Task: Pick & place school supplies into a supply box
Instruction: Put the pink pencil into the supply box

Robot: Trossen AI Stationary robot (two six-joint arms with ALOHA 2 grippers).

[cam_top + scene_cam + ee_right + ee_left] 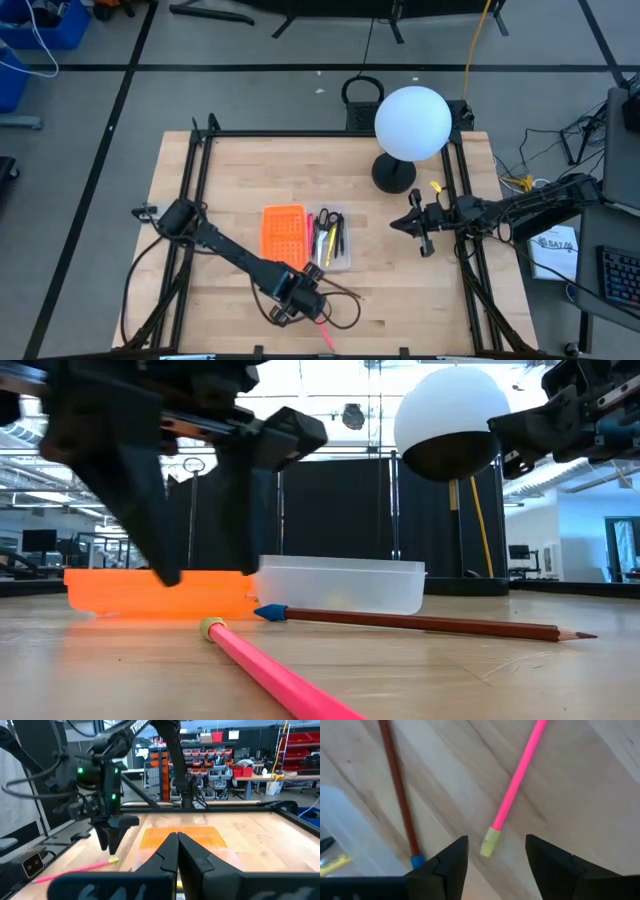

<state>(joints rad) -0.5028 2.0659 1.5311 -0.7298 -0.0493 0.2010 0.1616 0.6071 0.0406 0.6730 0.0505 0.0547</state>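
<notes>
My left gripper (298, 298) (496, 845) is open near the table's near edge, pointing down. Its fingers (165, 530) stand on either side of the yellowish eraser end (489, 843) of a pink pencil (275, 675) that lies flat on the wood. A brown pencil (430, 623) with a blue end (417, 860) lies beside it. The clear supply box (332, 240) (340, 585) rests on the table and holds scissors, pens and a yellow item (332, 864). My right gripper (416, 226) (176, 851) is shut and holds nothing, raised over the table's right side.
An orange perforated basket stands against the supply box's left side. A lamp with a white globe (412, 122) stands on a black base at the far right. Black frame rails (190, 200) run along both table sides. Bare wood lies right of the box.
</notes>
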